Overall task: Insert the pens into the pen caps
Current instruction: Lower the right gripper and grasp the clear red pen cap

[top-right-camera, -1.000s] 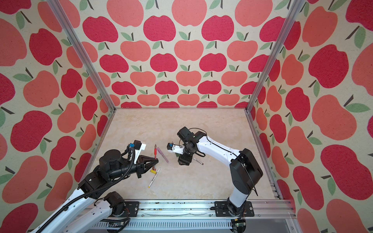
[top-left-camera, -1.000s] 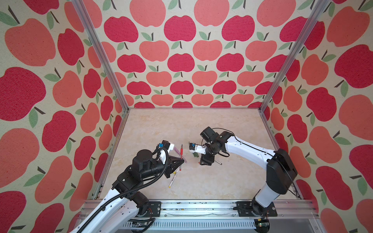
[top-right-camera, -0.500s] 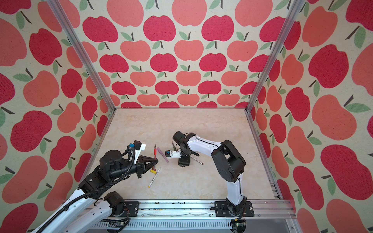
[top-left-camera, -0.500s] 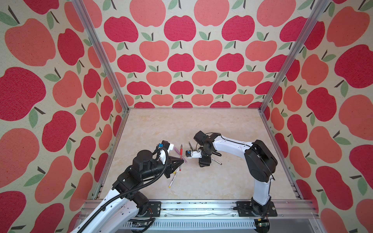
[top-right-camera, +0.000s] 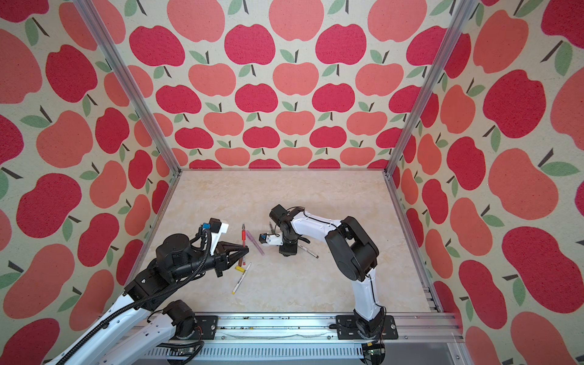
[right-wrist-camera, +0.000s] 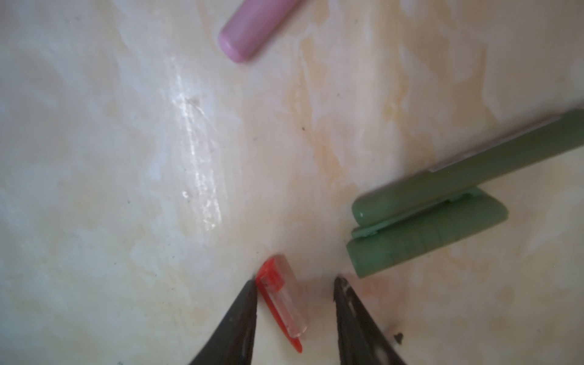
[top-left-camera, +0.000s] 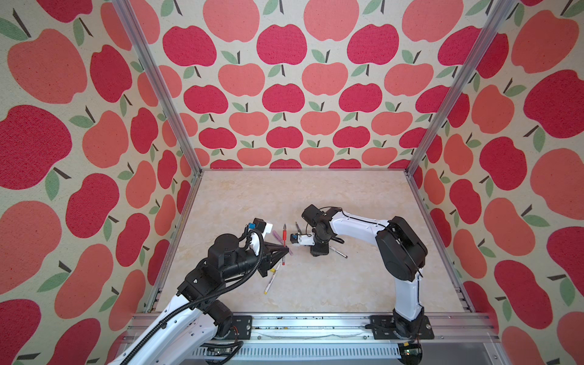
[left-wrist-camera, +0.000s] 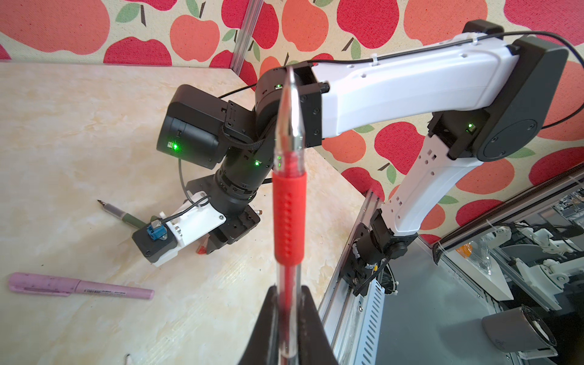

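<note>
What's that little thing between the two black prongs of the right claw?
The red pen cap, lying on the table between the right gripper's open jaws, close against one of them. The right wrist view shows it.

Colours for your record:
- red pen (left-wrist-camera: 289, 215): clear barrel, red ribbed grip, silver tip
- red cap (right-wrist-camera: 281, 300): clear, with a red clip
- lilac pen (left-wrist-camera: 79, 286): pale lilac
- green pen (right-wrist-camera: 474, 167) and green cap (right-wrist-camera: 426, 237): dull medium green
- table (top-left-camera: 284, 196): cream marble veining
- walls (top-left-camera: 284, 47): you see red and salmon apples with green leaves on beige
</note>
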You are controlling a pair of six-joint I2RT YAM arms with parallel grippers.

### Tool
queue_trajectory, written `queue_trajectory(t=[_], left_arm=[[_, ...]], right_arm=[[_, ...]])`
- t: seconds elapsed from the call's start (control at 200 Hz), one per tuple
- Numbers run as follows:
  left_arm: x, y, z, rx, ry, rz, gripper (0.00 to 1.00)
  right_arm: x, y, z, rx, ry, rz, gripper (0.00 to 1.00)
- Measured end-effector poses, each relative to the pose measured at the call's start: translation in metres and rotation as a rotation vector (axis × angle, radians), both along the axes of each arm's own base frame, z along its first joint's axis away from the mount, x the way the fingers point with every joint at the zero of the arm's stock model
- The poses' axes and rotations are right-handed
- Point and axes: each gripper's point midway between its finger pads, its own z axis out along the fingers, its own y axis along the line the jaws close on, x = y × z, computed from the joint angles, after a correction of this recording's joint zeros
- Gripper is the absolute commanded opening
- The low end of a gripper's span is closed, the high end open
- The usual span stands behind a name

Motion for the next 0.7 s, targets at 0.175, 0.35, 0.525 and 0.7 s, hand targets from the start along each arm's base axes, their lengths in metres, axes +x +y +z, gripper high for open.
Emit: queue_trajectory(t=[0.175,0.35,0.525,0.7], left_arm=[[0.0000,0.0000,0.0000,0.000,0.000,0.000,0.05],[0.0000,0.0000,0.0000,0.000,0.000,0.000,0.05],[0.0007,-0.0005,-0.0007,0.002,0.002,0.000,0.05],[0.0028,-0.0021,-0.0018,0.004,0.005,0.000,0.05]], right_arm=[[0.0015,0.0000,-0.0003,-0.004,-0.001,-0.023,0.27],[0.0018,-0.0001,-0.0003,-0.006,0.001,-0.052,0.21],[0.0008,-0.0002,-0.0001,-0.005,0.003,-0.087,0.15],[-0.0049,-0.0012,0.0041,0.017,0.021,-0.144,0.15]])
